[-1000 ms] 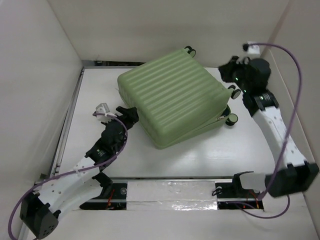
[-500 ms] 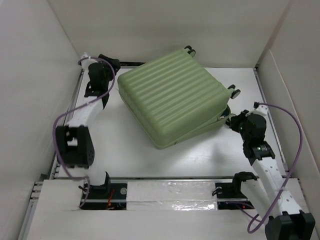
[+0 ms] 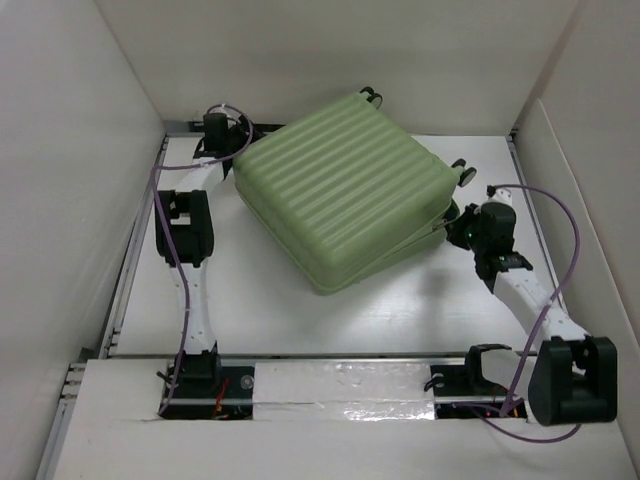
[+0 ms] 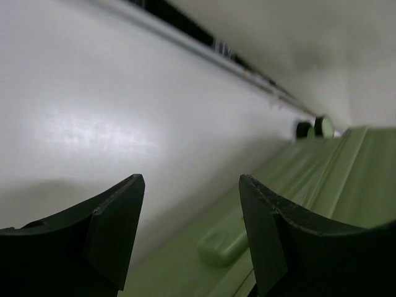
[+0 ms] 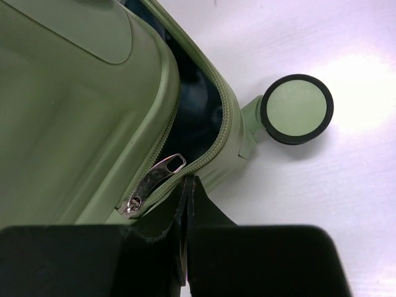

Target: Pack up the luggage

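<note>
In the upper left of the overhead view, the left gripper (image 4: 192, 180) is hovering with its fingers spread wide apart over the far-left edge of the pale green suitcase (image 3: 345, 195). The suitcase is lying across the upper middle of the white table (image 3: 400, 310). At right, the right gripper (image 5: 187, 185) is pressing its fingers together against the zipper track (image 5: 228, 117), just beside the metal zipper pull (image 5: 154, 180) and near a caster wheel (image 5: 297, 109).

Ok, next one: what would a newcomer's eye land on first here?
The big pale green suitcase fills the middle of the table. Its lid is down but unzipped at the right corner, where a dark gap shows beside the zipper pull and a wheel. The right gripper sits shut at that gap; the left gripper is open at the far left corner.
</note>
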Available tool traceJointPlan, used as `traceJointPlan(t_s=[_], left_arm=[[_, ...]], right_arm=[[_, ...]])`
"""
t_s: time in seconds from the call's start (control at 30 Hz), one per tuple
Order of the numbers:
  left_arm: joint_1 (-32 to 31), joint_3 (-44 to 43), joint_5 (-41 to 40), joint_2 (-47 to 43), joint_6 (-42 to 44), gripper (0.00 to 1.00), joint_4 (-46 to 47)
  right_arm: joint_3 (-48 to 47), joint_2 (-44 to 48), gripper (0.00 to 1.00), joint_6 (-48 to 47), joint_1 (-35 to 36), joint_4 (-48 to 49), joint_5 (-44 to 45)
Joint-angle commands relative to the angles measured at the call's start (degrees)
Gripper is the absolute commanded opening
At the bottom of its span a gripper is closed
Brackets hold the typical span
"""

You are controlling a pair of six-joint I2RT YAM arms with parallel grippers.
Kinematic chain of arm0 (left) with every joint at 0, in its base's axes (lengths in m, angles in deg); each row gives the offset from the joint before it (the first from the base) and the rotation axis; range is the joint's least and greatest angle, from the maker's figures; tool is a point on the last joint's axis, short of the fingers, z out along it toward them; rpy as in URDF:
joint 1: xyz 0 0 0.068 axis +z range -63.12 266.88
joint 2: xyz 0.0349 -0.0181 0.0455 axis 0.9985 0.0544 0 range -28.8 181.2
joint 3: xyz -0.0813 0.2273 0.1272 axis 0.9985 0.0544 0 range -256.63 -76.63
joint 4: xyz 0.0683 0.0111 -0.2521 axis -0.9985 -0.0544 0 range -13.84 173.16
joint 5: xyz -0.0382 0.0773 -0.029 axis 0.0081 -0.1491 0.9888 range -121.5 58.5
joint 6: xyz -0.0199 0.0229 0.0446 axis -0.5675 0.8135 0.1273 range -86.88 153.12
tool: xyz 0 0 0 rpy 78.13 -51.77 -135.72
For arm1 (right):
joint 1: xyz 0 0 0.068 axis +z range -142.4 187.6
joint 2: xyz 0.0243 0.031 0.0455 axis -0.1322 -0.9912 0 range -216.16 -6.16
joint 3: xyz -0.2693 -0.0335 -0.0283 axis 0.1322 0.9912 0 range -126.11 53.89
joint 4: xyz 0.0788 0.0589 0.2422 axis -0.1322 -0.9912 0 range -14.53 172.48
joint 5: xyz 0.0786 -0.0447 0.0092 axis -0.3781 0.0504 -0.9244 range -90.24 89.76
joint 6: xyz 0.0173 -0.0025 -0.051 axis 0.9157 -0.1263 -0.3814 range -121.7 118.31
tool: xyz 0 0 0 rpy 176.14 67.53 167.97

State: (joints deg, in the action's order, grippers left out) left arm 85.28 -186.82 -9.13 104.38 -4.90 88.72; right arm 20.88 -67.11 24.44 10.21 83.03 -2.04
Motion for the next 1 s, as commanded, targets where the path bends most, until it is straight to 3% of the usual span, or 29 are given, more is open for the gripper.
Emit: traceJointPlan(t_s=[0.0, 0.13, 0.27, 0.47, 0.57, 0.7, 0.8, 0.83, 0.97], left_arm=[[-1.90, 7.77, 4.09, -7.47, 1.29, 0.60, 7.93], [-1.91, 27.44, 1.72, -16.53, -5.21, 0.59, 22.44], [-2.96, 49.30, -4.69, -26.47, -9.96, 0.56, 32.48], [-4.80, 69.81, -10.76, -39.31, -13.47, 0.54, 42.15], [-5.34, 75.02, -13.74, -44.40, -13.66, 0.56, 43.66], [-2.10, 74.16, -19.90, -53.70, -12.34, 0.64, 34.90], [-0.77, 69.25, -24.11, -59.59, -11.82, 0.70, 29.45], [-0.77, 67.15, -25.26, -60.75, -11.81, 0.70, 27.76], [-0.77, 57.31, -27.47, -67.07, -11.03, 0.69, 23.28]], right_arm=[[-5.56, -6.80, 0.00, -1.77, 0.46, 9.80, -7.58], [-10.57, -13.83, 0.00, -1.61, 0.99, 17.61, -12.07], [-20.58, -23.23, 0.00, -3.10, 2.65, 15.44, -16.12], [-34.03, -35.63, 0.00, -5.13, 3.80, 11.49, -18.50], [-38.51, -38.89, 0.02, -4.95, 3.20, 9.38, -19.90], [-39.67, -37.59, 0.18, -5.12, 1.78, 6.48, -20.87], [-36.09, -32.58, 0.49, -4.60, -0.23, 5.51, -20.09], [-34.50, -31.00, 0.53, -4.34, -0.85, 5.77, -19.91], [-23.70, -20.91, 0.57, -2.06, -0.85, 8.84, -19.21]])
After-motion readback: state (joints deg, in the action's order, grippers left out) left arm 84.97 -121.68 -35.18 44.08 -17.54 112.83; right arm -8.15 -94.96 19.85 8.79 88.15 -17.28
